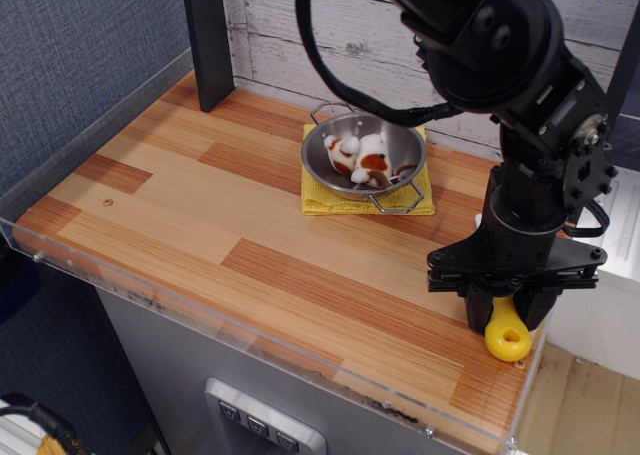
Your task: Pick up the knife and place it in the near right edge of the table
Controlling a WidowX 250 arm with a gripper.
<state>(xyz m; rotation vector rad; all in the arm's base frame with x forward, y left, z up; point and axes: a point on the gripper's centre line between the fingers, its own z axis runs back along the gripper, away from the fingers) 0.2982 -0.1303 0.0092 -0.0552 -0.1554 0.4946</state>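
My gripper point(508, 313) is shut on the knife point(508, 337) over the near right corner of the wooden table point(200, 215). The knife's yellow handle with its hole shows, hanging below the fingers point(478, 309); the white blade is behind the gripper, its tip just showing. The handle's rounded end is at or just above the table surface, close to the right rim; I cannot tell whether it touches.
A metal bowl point(364, 155) holding white and brown toy food sits on a yellow cloth point(330, 197) at the back centre. A black post point(208, 40) stands at the back left. A clear acrylic rim point(250, 340) edges the table.
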